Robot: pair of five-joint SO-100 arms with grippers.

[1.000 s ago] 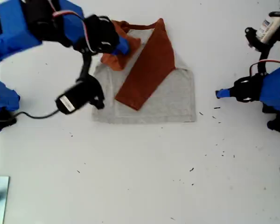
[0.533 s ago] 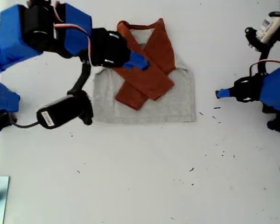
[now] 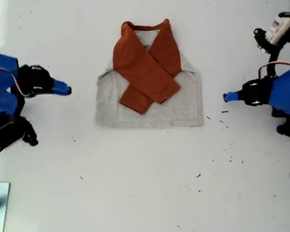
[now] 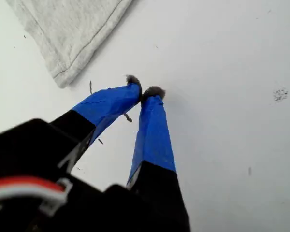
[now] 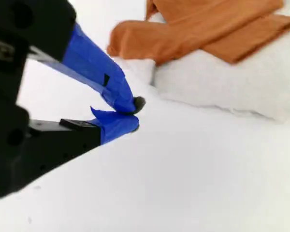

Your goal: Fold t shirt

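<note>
Exterior view: t shirt (image 3: 150, 92) lies flat, sleeves crossed; soft, limp cloth, best pinched at hem corners. My first gripper (image 4: 145, 91) and my second gripper (image 5: 133, 115) both closed, empty.

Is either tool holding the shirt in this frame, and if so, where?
Nothing is held. My first tool and my second tool are both shut on nothing, clear of the shirt.

White table (image 3: 145, 183) — dark specks (image 3: 198, 175).
</note>
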